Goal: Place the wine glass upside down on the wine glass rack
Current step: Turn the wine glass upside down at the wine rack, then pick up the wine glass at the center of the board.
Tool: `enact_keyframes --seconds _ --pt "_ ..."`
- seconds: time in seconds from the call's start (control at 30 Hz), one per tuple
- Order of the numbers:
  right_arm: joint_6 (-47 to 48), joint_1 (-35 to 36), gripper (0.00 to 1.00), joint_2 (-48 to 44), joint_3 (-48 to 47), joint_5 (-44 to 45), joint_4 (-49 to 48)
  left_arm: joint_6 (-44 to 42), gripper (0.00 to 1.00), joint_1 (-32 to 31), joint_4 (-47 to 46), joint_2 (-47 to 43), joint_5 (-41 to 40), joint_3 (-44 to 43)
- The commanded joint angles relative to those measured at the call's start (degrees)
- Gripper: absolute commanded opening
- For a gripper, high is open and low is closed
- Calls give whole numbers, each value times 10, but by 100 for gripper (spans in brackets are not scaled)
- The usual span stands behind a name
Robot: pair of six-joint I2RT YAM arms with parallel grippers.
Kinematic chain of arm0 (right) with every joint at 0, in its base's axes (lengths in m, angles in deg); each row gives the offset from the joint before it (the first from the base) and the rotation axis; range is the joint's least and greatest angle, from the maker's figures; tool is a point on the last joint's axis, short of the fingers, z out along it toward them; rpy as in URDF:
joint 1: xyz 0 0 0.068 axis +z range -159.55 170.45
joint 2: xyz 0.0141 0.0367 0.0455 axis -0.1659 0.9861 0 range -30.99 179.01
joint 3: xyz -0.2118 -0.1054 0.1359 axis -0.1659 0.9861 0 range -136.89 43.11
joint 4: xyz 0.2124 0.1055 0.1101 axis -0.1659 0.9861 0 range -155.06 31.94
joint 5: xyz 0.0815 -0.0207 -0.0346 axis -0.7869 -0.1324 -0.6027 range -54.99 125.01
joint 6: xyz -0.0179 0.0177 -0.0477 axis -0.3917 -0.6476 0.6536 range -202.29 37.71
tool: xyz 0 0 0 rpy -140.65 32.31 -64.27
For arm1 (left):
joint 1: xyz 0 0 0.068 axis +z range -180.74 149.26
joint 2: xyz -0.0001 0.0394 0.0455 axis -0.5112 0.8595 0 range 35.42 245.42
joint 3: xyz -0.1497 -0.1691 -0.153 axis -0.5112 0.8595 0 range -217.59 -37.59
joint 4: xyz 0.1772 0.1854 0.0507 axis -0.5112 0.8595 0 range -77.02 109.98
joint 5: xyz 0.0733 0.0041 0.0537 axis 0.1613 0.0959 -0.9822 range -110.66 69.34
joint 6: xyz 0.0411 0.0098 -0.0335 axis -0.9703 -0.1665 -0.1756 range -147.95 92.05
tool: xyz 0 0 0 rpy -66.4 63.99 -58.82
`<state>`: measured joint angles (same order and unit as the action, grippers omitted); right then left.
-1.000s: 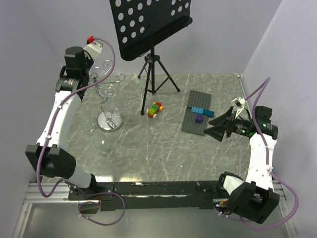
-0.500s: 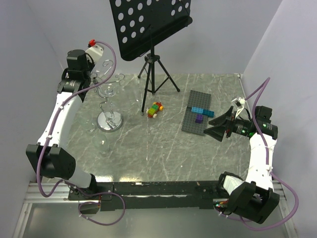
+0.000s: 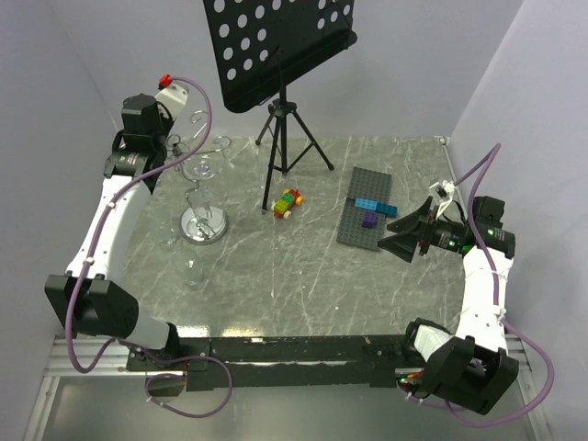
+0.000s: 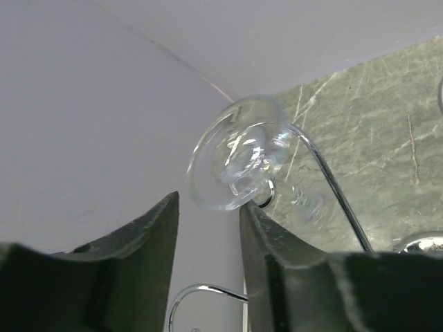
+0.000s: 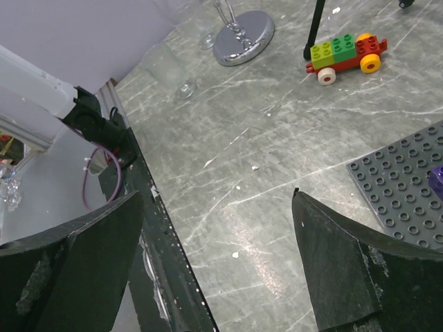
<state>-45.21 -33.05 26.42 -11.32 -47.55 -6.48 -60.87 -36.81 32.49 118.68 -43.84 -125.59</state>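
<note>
White links (image 3: 110,216), black joints (image 3: 92,303), purple cables (image 3: 209,106), dark right pincer (image 3: 386,233)

Clearance check, tabletop
Bare marble (image 3: 276,276) is seen open across the near half; the left-rear corner is crowded by the wine glass rack (image 3: 202,223), wine glass (image 4: 235,155) and an upright glass (image 3: 193,269); rear centre is blocked by the tripod (image 3: 287,138)
</note>
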Motion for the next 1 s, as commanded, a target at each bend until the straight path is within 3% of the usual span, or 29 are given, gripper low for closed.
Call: enact_keyframes --seconds 0.0,0.5,0.73,0.97 --pt "12 4 94 2 -18 -10 -16 22 49 3 -34 -39 -20 -25" --pt "8 7 94 3 -16 -2 -23 78 71 3 -22 -86 -7 -41" --pt "17 9 94 6 -17 4 -19 183 97 3 -2 -151 48 -34" --pt "36 12 94 1 -17 8 -11 287 100 4 17 -249 132 12"
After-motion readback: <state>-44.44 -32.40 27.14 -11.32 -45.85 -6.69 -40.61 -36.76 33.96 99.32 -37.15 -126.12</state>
